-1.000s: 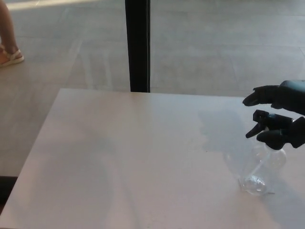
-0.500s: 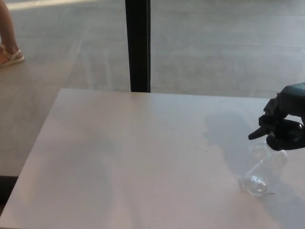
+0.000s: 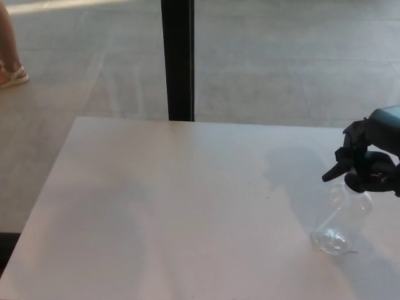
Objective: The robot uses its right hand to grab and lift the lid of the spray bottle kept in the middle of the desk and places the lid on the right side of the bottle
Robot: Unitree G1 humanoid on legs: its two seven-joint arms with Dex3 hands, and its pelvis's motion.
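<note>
I am at the grabbing step. My right hand (image 3: 374, 164) is wrapped tight around the black lid (image 3: 350, 167) on top of the clear spray bottle (image 3: 344, 215), and the little black nozzle pokes out toward 9 o'clock. The bottle stands on the white counter (image 3: 162, 212), far over at the 3 o'clock side of what I see, not really in the middle. I think the lid is not off yet, because it sits right on the bottle's neck. Next I have to lift the lid straight up and out, then set it down on the counter at 3 o'clock of the bottle. The bottle looks light and empty, so I guess it could come up with the lid or tip over if I pull crooked. There is not much counter in view on that side, so I must be careful where I put it. My other hand is not in sight. At 12 o'clock a dark post (image 3: 177, 59) stands behind the counter. Way off at 10 o'clock a person's foot in a sandal (image 3: 11, 74) is on the floor. Nothing sits in my way.
</note>
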